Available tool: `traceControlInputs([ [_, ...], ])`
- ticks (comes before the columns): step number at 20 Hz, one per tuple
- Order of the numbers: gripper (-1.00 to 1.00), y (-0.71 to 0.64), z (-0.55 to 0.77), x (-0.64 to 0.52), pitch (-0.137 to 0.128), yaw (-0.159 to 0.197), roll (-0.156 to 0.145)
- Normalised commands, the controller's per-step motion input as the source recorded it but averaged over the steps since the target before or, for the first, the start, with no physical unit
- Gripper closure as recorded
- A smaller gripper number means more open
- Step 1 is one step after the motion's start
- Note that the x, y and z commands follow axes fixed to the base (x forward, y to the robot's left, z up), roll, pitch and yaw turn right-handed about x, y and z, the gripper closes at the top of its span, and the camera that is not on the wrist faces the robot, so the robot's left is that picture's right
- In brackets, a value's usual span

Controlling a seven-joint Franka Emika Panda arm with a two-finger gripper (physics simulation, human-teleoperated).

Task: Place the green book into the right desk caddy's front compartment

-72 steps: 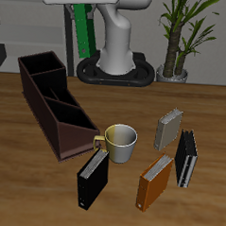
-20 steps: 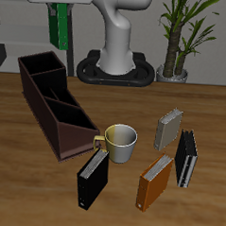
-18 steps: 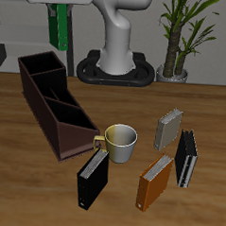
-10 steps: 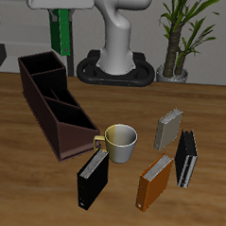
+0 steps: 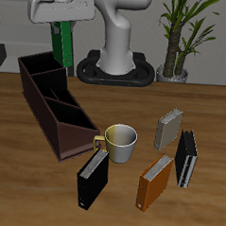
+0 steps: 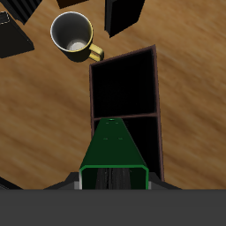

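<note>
One green book (image 5: 61, 41) is hanging clamped in the gripper (image 5: 61, 26) above the right desk caddy (image 5: 55, 101) near the table's back edge. Four more books are standing toward the front edge, beside one mug (image 5: 120, 141). One potted plant (image 5: 181, 34) is standing behind the wooden table (image 5: 214, 112).

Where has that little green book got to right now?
The green book hangs in the gripper, up in the air above the far end of the right desk caddy, well behind the mug.
</note>
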Motion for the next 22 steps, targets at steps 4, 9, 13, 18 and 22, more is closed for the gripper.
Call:
traceControlInputs([
  [4, 1.00, -0.06, -0.10, 0.04, 0.011, -0.011, -0.006],
  [9, 1.00, -0.09, -0.17, 0.03, 0.025, -0.021, -0.012],
  [13, 1.00, 0.03, -0.13, -0.01, 0.028, -0.018, 0.010],
  [18, 1.00, 0.00, -0.12, 0.06, 0.011, -0.002, 0.002],
  [22, 1.00, -0.05, -0.13, 0.03, 0.019, -0.013, -0.007],
])
